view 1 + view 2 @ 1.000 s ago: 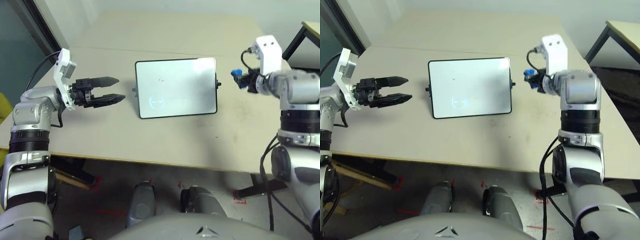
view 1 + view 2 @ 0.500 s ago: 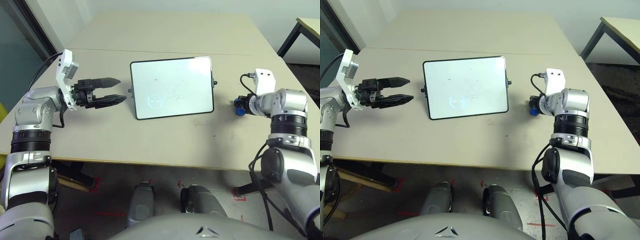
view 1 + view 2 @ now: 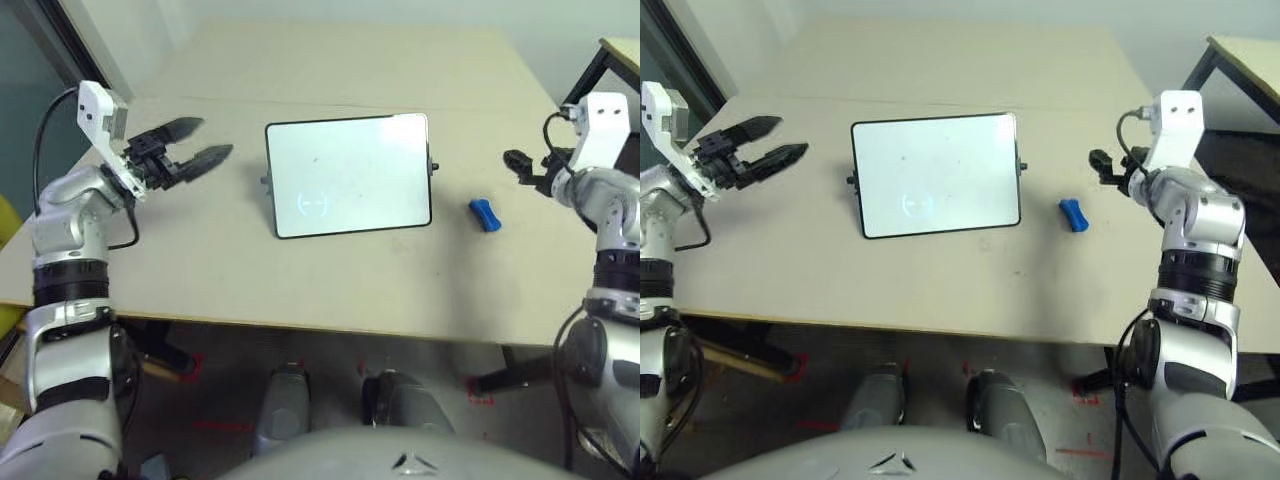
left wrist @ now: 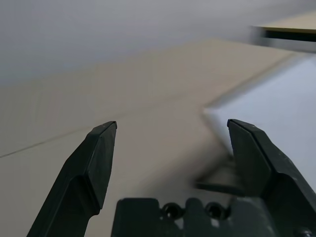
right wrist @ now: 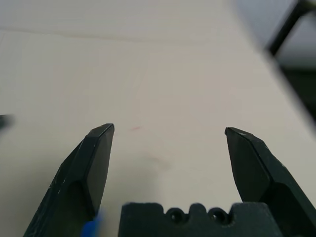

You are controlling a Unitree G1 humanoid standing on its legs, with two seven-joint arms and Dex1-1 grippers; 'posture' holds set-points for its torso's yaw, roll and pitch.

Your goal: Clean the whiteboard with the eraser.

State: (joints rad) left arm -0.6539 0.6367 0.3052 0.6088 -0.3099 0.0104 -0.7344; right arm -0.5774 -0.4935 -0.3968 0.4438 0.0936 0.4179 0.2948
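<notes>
The whiteboard [image 3: 350,175] stands propped up mid-table, black-framed, its white face bare except for a faint blue circle mark [image 3: 314,204]. The eraser [image 3: 484,214], a small bright blue block, lies by itself on the table just right of the board. Raised beyond and to the right of the eraser, my right gripper [image 3: 518,163] is open and empty; its wrist view shows spread fingers [image 5: 98,163] and a blue sliver of the eraser [image 5: 90,229]. My left gripper [image 3: 213,137] hovers open and empty left of the board, with the board's corner [image 4: 276,103] ahead of it.
The beige table [image 3: 330,280] has a seam running across behind the board, and its front edge is close to my body. A second table with black legs [image 3: 612,55] stands at the far right. A dark panel [image 3: 40,70] borders the left side.
The right gripper let go of the eraser, which now lies on the table, and moved away to the right, open. The left arm swung up and back to the left.
</notes>
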